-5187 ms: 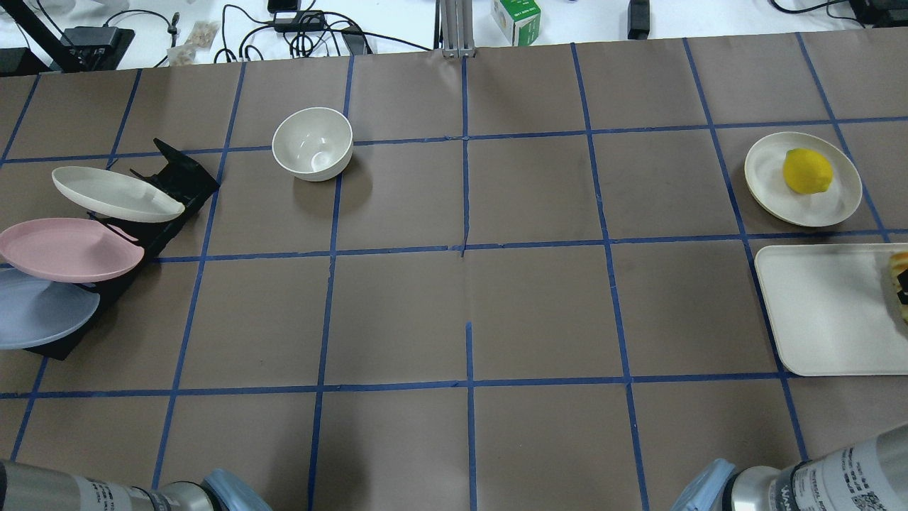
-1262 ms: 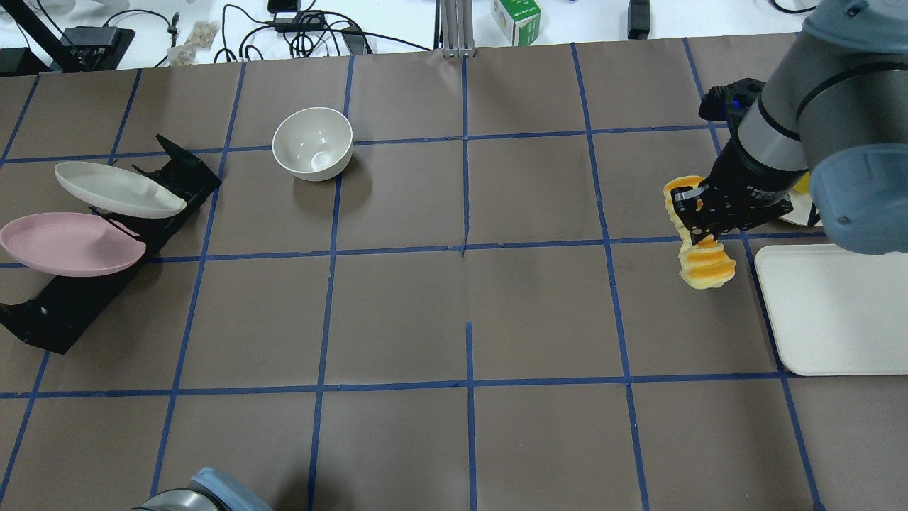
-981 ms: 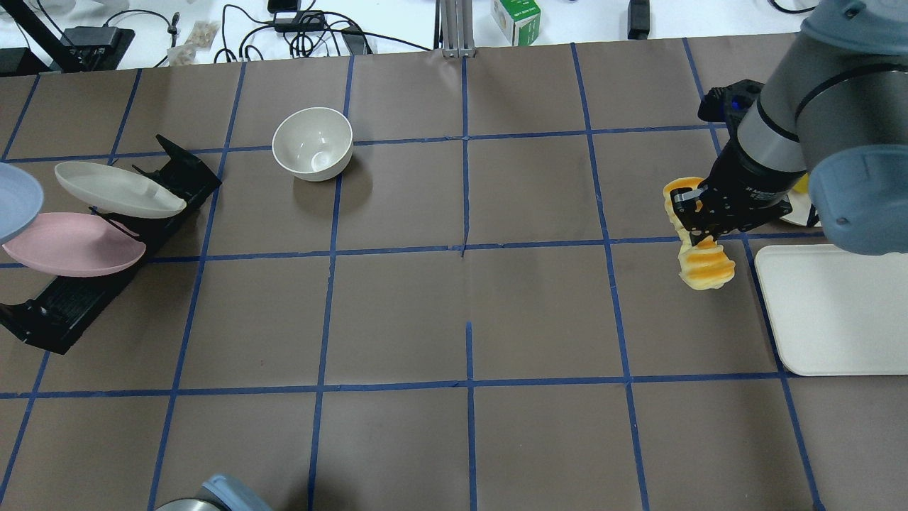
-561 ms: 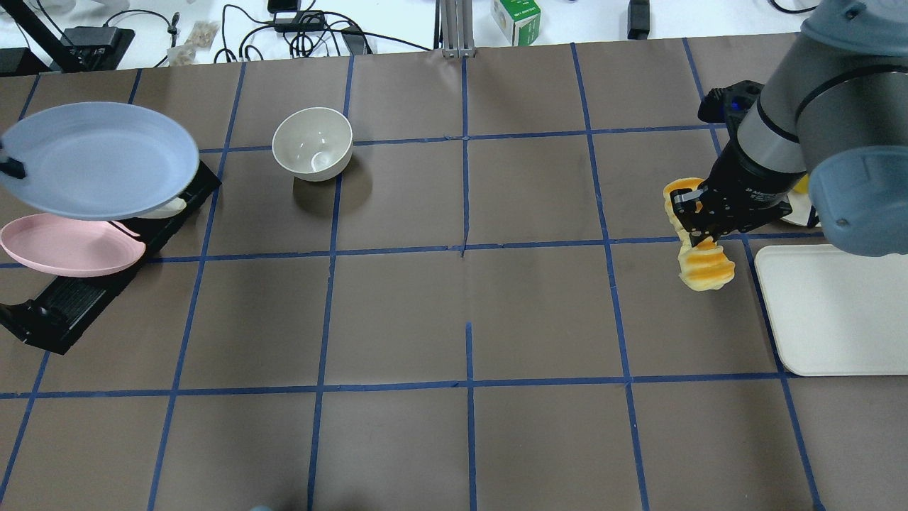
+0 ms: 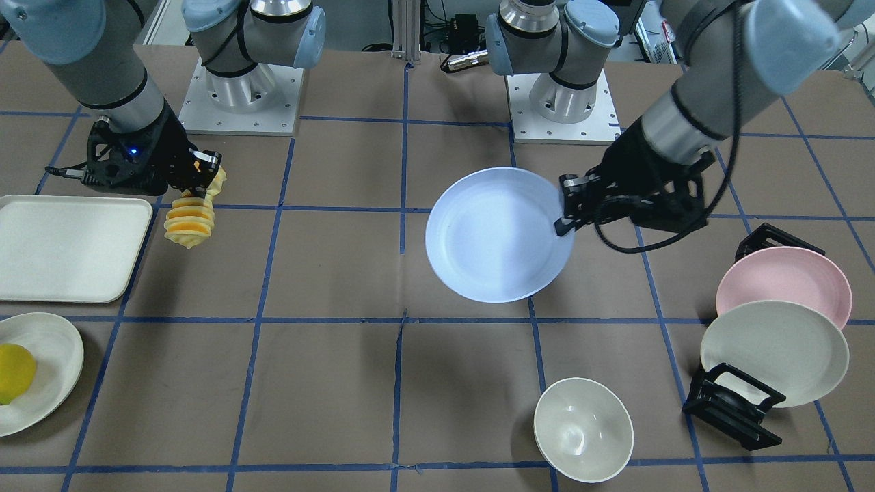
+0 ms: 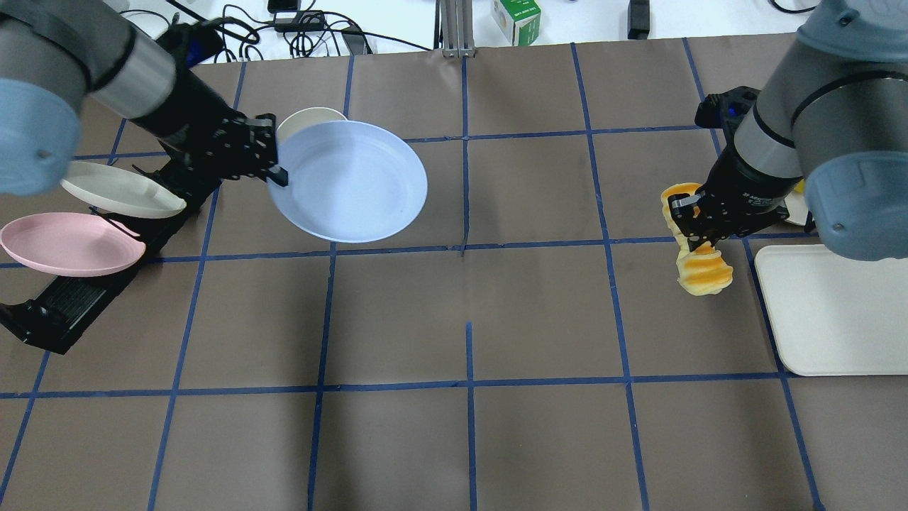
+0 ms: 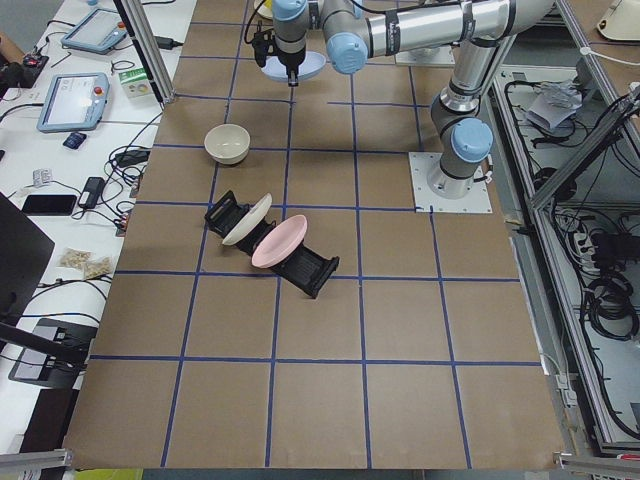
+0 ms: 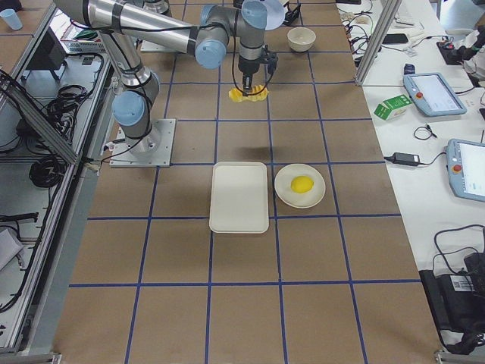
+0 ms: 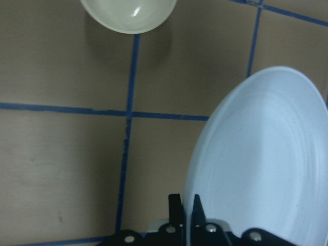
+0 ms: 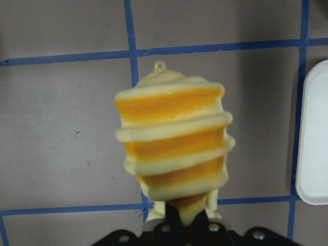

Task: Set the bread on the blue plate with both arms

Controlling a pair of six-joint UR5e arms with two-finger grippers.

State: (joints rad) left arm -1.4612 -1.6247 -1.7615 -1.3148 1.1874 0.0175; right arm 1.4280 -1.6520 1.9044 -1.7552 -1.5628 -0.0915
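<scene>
My left gripper (image 6: pixel 274 162) is shut on the rim of the blue plate (image 6: pixel 351 181) and holds it in the air, nearly level, over the table left of centre. In the front view this gripper (image 5: pixel 564 213) grips the plate (image 5: pixel 495 236) at its right edge. The left wrist view shows the plate's rim between the fingers. My right gripper (image 6: pixel 692 226) is shut on the middle of the bread (image 6: pixel 702 273), which hangs above the table at the right. The right wrist view shows the bread (image 10: pixel 171 143) close up.
A white bowl (image 5: pixel 582 429) stands just beyond the held plate. A black rack (image 6: pixel 57 312) at the left holds a pink plate (image 6: pixel 67 243) and a cream plate (image 6: pixel 117 190). A white tray (image 6: pixel 830 312) lies at the right, with a lemon (image 5: pixel 14 372) on a cream plate beyond it.
My left arm has lifted the blue plate from the rack and carried it right, from the left edge to beside the bowl. The right gripper has lifted the bread from the tray.
</scene>
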